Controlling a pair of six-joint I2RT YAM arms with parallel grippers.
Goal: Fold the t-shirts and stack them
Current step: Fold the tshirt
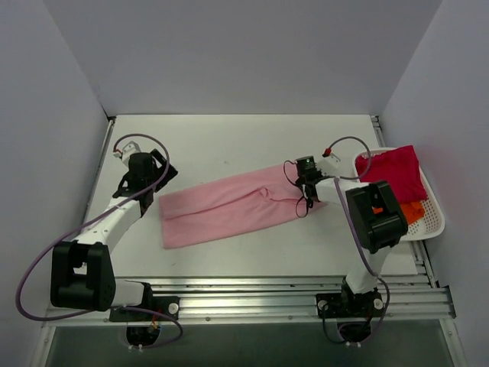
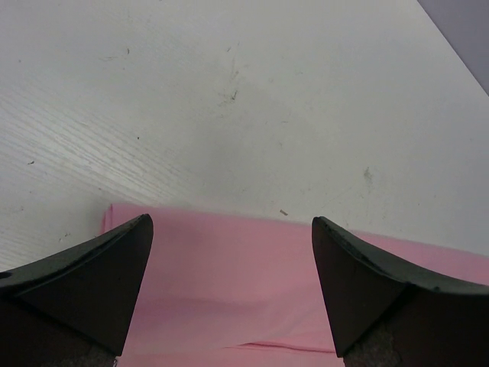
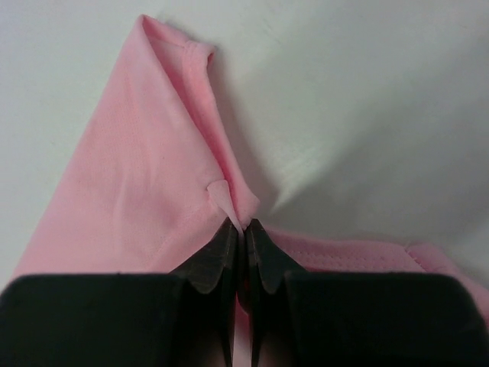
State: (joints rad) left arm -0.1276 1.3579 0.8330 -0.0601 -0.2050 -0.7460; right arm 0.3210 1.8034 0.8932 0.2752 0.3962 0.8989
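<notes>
The light pink t-shirt (image 1: 229,208) is spread as a long band across the middle of the table (image 1: 229,138), with its ends at roughly 9 and 3 o'clock in the top view. At the 3 o'clock end, a small pinch of its cloth is clamped between the fully closed fingers of the right gripper (image 3: 243,226). The left gripper (image 2: 231,222) is held spread wide over the 9 o'clock end, and nothing is caught between its fingers; the tips do not touch the cloth. Further toward 3 o'clock, a magenta-red t-shirt (image 1: 393,170) and an orange t-shirt (image 1: 413,209) are kept in a white basket (image 1: 434,223).
</notes>
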